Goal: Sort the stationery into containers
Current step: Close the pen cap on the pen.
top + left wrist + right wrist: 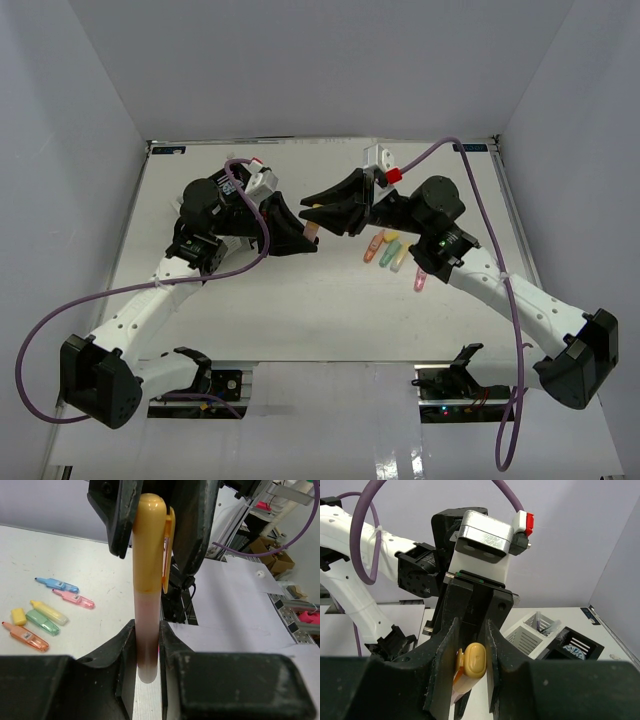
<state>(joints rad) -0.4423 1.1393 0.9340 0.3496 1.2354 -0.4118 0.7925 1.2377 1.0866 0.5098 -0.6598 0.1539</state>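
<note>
Item 1. The counter carries both arms, which meet above its middle: the left arm reaches in from one side, the right arm from the other.

Item 2. The containers show in the right wrist view, beyond the meeting point, and partly hidden in the top external view. A white compartment has thin dark pens standing in it. In the black compartment beside it lies what appears to be the round tub.

Item 3. Both sets of jaws are clenched on one held highlighter, which hangs in the air clear of the counter. The left jaws grasp its pale barrel end and the right jaws grasp its orange cap end.

Item 4. Five loose highlighters lie together on the counter near the right arm: blue, pink, yellow, green and orange. A small yellow cap lies among them.

Assessment. The step in hand is a two-arm hold on a single highlighter, either a handover or work on the cap; which of the two cannot be told. Next, one set of jaws must let go. The other must then carry the highlighter over a compartment and lower it in end-first. Five highlighters remain unsorted.
</note>
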